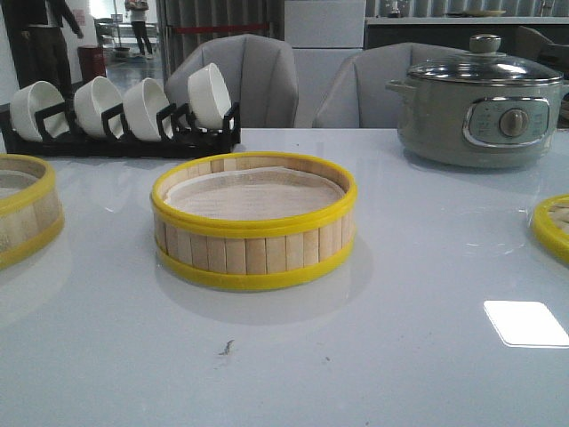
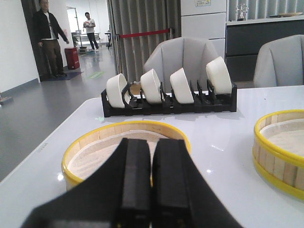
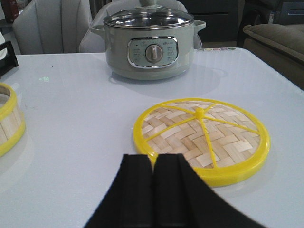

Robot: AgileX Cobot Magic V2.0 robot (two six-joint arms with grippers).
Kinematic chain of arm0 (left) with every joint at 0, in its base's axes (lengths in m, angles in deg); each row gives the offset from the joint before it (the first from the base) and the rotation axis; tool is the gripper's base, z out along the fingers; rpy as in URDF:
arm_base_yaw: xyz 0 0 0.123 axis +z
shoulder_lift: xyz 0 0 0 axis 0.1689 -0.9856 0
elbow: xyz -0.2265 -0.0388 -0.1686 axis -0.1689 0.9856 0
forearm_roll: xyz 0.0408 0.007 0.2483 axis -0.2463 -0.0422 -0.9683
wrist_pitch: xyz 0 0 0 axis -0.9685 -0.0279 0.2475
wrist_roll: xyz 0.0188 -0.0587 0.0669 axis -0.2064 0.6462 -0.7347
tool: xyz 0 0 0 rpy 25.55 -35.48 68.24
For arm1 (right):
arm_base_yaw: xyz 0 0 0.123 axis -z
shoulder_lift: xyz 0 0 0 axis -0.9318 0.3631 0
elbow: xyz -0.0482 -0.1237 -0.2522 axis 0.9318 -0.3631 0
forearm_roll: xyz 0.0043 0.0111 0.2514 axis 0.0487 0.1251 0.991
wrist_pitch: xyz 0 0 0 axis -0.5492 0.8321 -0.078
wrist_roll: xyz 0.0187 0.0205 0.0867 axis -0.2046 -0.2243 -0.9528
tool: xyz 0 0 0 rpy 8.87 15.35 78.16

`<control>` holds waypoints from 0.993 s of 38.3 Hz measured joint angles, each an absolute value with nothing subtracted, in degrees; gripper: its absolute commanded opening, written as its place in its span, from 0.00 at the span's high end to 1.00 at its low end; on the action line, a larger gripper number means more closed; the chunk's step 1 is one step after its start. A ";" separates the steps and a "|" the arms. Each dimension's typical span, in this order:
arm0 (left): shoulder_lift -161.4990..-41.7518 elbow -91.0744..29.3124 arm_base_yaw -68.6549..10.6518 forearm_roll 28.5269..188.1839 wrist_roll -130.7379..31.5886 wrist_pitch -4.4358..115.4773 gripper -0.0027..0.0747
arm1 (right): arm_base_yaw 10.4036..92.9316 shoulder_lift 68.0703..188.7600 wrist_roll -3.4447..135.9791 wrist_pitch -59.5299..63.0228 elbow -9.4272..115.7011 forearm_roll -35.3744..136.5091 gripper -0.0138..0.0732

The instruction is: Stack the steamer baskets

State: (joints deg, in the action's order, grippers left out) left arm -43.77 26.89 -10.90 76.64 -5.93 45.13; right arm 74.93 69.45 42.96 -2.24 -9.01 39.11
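Observation:
A steamer basket (image 1: 253, 222) with pale bamboo slats, yellow rims and a white liner stands at the table's middle; it also shows in the left wrist view (image 2: 280, 147) and the right wrist view (image 3: 8, 123). A second basket (image 1: 22, 209) stands at the left edge; in the left wrist view (image 2: 95, 147) it lies just beyond my left gripper (image 2: 152, 145), which is shut and empty. The woven yellow-rimmed lid (image 3: 202, 135) lies flat at the right, its edge showing in the front view (image 1: 553, 227). My right gripper (image 3: 154, 159) is shut and empty, just short of the lid's rim. Neither gripper shows in the front view.
A grey-green electric pot (image 1: 480, 102) with a glass lid stands at the back right. A black rack (image 1: 124, 133) holding several white bowls (image 1: 209, 93) stands at the back left. Grey chairs (image 1: 244, 76) stand behind the table. People stand far off in the left wrist view.

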 measured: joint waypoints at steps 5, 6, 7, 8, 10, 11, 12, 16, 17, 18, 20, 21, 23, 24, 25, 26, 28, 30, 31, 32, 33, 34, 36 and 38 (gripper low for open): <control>-44.35 26.00 -10.90 80.00 -5.93 49.18 0.86 | 74.93 69.45 42.96 -2.24 -9.01 39.11 0.78; -45.26 25.17 -10.90 80.84 -5.93 49.96 0.86 | 74.93 69.45 42.96 -2.24 -9.01 39.11 0.78; -46.68 24.35 -10.90 81.45 -5.93 51.35 0.86 | 74.93 69.45 42.96 -2.24 -9.01 39.11 0.78; -48.02 23.05 -10.90 82.18 -5.93 52.30 0.86 | 74.93 69.45 42.96 -2.24 -9.01 39.11 0.78; -52.02 20.17 -10.90 83.19 -5.93 53.12 0.86 | 74.93 69.45 42.96 -2.24 -9.01 39.11 0.78; -54.73 18.18 -10.90 83.56 -5.93 53.37 0.86 | 74.93 69.45 42.96 -2.24 -9.01 39.11 0.78; -56.98 16.50 -10.90 83.69 -5.93 53.67 0.86 | 74.93 69.45 42.96 -2.24 -9.01 39.11 0.78; -69.53 5.71 -10.90 84.12 -5.93 55.38 0.86 | 74.93 69.45 42.96 -2.24 -9.01 39.11 0.78; -72.96 2.27 -10.90 84.22 -5.81 55.81 0.86 | 74.93 69.45 42.96 -2.24 -9.01 39.11 0.78; -75.46 -1.33 -10.90 84.17 -5.81 56.97 0.86 | 74.93 69.45 42.96 -2.24 -9.01 39.11 0.78; -81.92 -7.86 -10.90 84.17 -5.81 59.83 0.86 | 74.93 69.45 42.96 -2.24 -9.01 39.11 0.78; -84.98 -11.65 -10.90 84.17 -5.81 61.14 0.86 | 74.93 69.45 42.96 -2.24 -9.01 39.11 0.78; -89.97 -18.12 -10.90 84.17 -5.81 64.24 0.86 | 74.93 69.45 42.96 -2.24 -9.01 39.11 0.78; -92.63 -21.61 -10.90 84.04 -5.93 66.07 0.86 | 74.93 69.45 42.96 -2.24 -9.01 39.11 0.78; -94.57 -24.11 -10.90 83.94 -5.93 67.43 0.86 | 74.93 69.45 42.96 -2.24 -9.01 39.11 0.78; -96.98 -27.18 -10.90 83.63 -5.93 69.28 0.86 | 74.93 69.45 42.96 -2.24 -9.01 39.11 0.78; -101.20 -32.50 -10.90 83.10 -5.93 72.34 0.86 | 74.93 69.45 42.96 -2.24 -9.01 39.11 0.78; -104.63 -36.65 -10.90 82.53 -5.93 75.47 0.86 | 74.93 69.45 42.96 -2.24 -9.01 39.11 0.78; -105.70 -37.90 -10.90 82.18 -6.31 76.87 0.86 | 74.93 69.45 42.96 -2.24 -9.01 39.11 0.78; -107.01 -39.30 -10.90 82.18 -6.75 78.22 0.86 | 74.93 69.45 42.96 -2.24 -9.01 39.11 0.78; -108.13 -40.41 -10.90 82.18 -7.30 79.41 0.86 | 74.93 69.45 42.96 -2.24 -9.01 39.11 0.78; -109.08 -41.21 -10.90 82.18 -7.60 80.12 0.86 | 74.93 69.45 42.96 -2.24 -9.01 39.11 0.78; -110.35 -42.02 -10.90 81.88 -8.25 81.69 0.86 | 74.93 69.45 42.96 -2.24 -9.01 39.11 0.78; -111.28 -42.20 -10.90 81.88 -8.51 82.66 0.86 | 74.93 69.45 42.96 -2.24 -9.01 39.11 0.78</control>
